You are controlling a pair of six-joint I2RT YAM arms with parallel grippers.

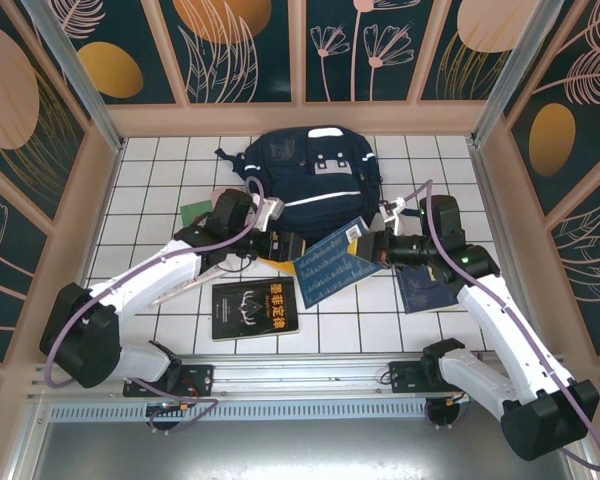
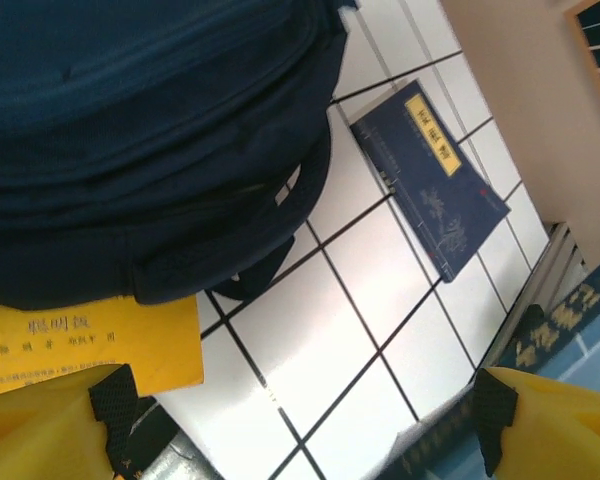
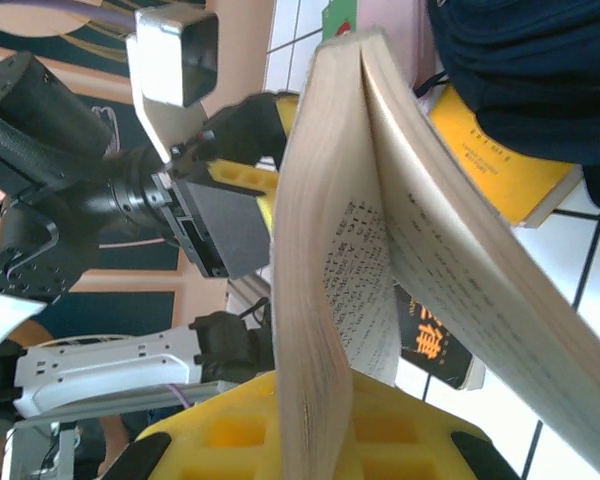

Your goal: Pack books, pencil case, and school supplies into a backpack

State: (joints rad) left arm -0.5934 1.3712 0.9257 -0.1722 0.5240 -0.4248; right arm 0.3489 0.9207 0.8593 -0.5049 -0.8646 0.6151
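The right claw [image 1: 372,247] pinches a blue paperback [image 1: 332,262], its pages fanning apart, just near of the backpack [image 1: 310,175]. We see the left claw [image 2: 300,430] spread wide, its arm stretched toward the bag. The navy fabric backpack lies flat; an orange-yellow book [image 2: 80,345] pokes from beneath.

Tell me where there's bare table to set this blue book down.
Bare tiles: left of the green book toward the wall; right of the backpack by the far corner; the near row between the black book and the flat blue book. Crowded: just before the backpack, where left gripper, right gripper, yellow book and held blue book meet.
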